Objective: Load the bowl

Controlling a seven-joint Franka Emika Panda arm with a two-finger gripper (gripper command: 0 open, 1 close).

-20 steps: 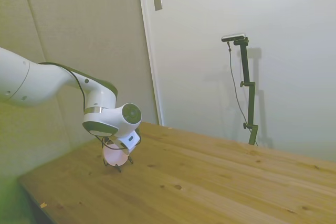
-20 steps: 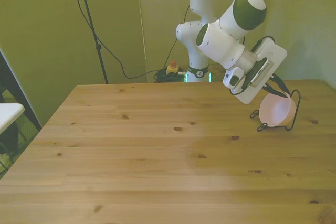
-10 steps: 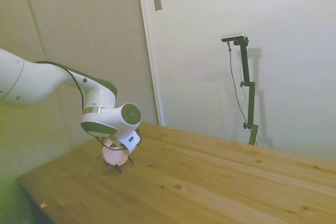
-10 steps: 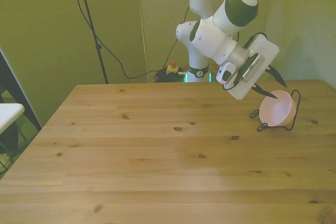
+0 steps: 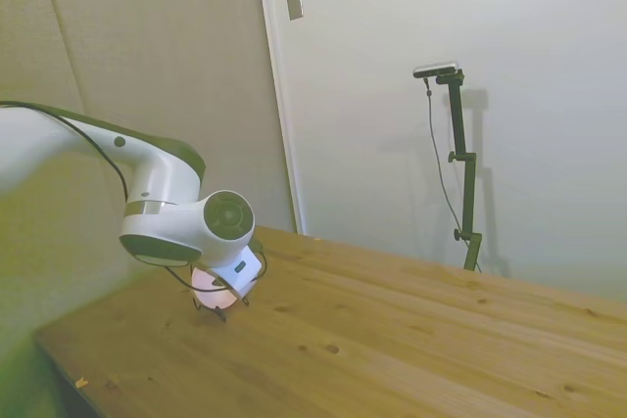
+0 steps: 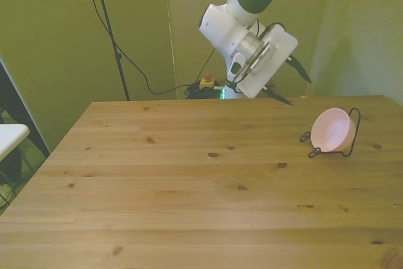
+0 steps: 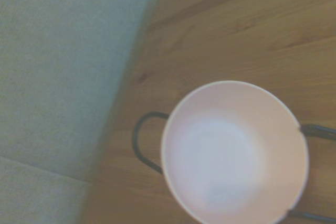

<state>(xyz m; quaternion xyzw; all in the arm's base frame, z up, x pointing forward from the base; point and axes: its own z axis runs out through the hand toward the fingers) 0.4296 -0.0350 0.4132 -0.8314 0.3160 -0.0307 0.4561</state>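
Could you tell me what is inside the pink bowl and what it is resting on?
The bowl is empty inside. It leans on its side in a thin dark wire rack; the rack's wires behind it are hidden.

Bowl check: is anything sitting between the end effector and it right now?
Nothing visible. The end effector hangs open above the table's far edge, apart from the bowl, which rests tilted in the wire rack. Only bare table lies between them.
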